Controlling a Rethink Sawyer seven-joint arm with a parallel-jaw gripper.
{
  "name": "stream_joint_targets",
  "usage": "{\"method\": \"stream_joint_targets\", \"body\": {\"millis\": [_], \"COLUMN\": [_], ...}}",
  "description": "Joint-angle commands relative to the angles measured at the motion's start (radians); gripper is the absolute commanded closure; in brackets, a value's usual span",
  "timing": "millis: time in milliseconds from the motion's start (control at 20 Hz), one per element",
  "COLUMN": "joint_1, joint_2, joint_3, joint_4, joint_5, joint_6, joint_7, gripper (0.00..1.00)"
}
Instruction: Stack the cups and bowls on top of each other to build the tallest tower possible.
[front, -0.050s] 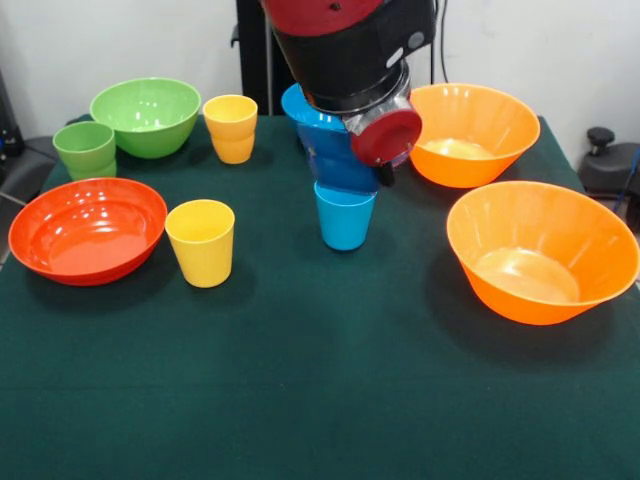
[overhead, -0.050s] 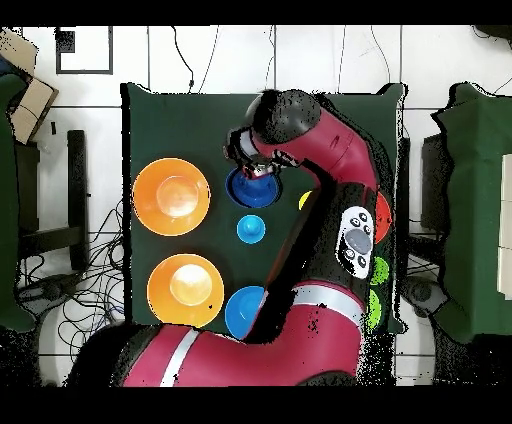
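My gripper (overhead, -0.050s: 256, 168) is shut on the rim of the small dark blue bowl (front, -0.050s: 335, 160) (overhead, -0.050s: 252, 188), which hangs just above the light blue cup (front, -0.050s: 345, 216) (overhead, -0.050s: 251, 230). In the front view the arm's wrist hides the fingers. Behind them stands the light blue bowl (front, -0.050s: 298, 106) (overhead, -0.050s: 244, 310). Left in the front view are the red-orange bowl (front, -0.050s: 88, 230), a yellow cup (front, -0.050s: 201, 241), a second yellow cup (front, -0.050s: 230, 127), the green bowl (front, -0.050s: 147, 115) and the green cup (front, -0.050s: 85, 148). No tower is in view.
Two large orange bowls (front, -0.050s: 470, 133) (front, -0.050s: 540, 250) stand on the right of the green table (front, -0.050s: 320, 400) in the front view, and on the left from overhead (overhead, -0.050s: 172, 196) (overhead, -0.050s: 185, 290). From overhead the arm covers most of the pieces on the right.
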Motion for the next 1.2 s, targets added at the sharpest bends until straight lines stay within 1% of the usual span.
{"method": "stream_joint_targets", "body": {"millis": [50, 250, 400, 550, 750, 800, 900, 950, 1050, 1200], "joint_1": [-0.009, -0.001, 0.007, 0.015, 0.025, 0.03, 0.028, 0.031, 0.031, 0.021], "joint_2": [0.073, 0.07, 0.071, 0.081, 0.076, 0.051, 0.024, 0.019, -0.004, -0.003], "joint_3": [0.085, 0.09, 0.088, 0.086, 0.085, 0.083, 0.082, 0.082, 0.076, 0.072], "joint_4": [-0.047, -0.018, -0.022, -0.06, -0.092, -0.052, -0.01, -0.01, 0.022, 0.015], "joint_5": [0.025, 0.035, 0.041, 0.044, 0.049, 0.054, 0.06, 0.061, 0.062, 0.056], "joint_6": [0.074, 0.053, 0.059, 0.087, 0.12, 0.108, 0.1, 0.106, 0.102, 0.108], "joint_7": [0.246, 0.244, 0.259, 0.283, 0.31, 0.3, 0.285, 0.29, 0.279, 0.274], "gripper": [1.0, 1.0, 1.0, 1.0, 1.0, 1.0, 1.0, 1.0, 1.0, 1.0]}}
